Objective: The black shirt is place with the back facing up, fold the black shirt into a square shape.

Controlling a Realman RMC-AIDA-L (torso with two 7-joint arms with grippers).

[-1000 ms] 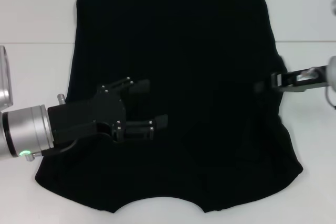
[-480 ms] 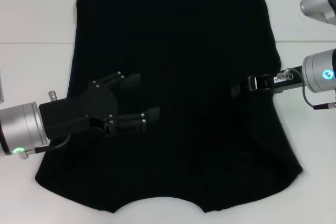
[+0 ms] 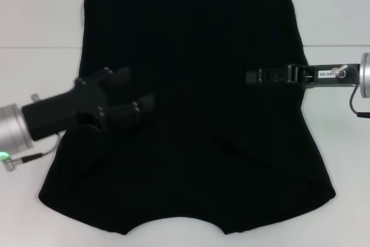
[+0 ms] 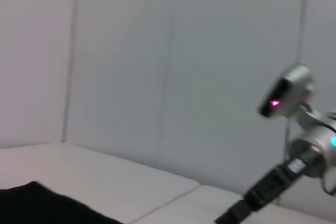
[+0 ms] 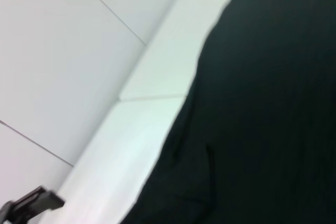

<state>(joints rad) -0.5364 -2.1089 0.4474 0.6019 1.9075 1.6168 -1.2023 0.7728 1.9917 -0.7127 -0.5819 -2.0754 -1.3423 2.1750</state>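
Note:
The black shirt lies flat on the white table, its curved neckline at the near edge and its hem at the far edge. A few soft creases run across its near right part. My left gripper is open and empty, hovering over the shirt's left side. My right gripper reaches in from the right, seen edge-on over the shirt's right side, holding no cloth that I can see. The shirt also shows in the left wrist view and fills much of the right wrist view.
The white table shows on both sides of the shirt and meets a white wall at the back. The right arm shows in the left wrist view.
My left gripper has drawn back to the left and a little farther away, still open. My right gripper has reached farther left over the shirt and turned level.

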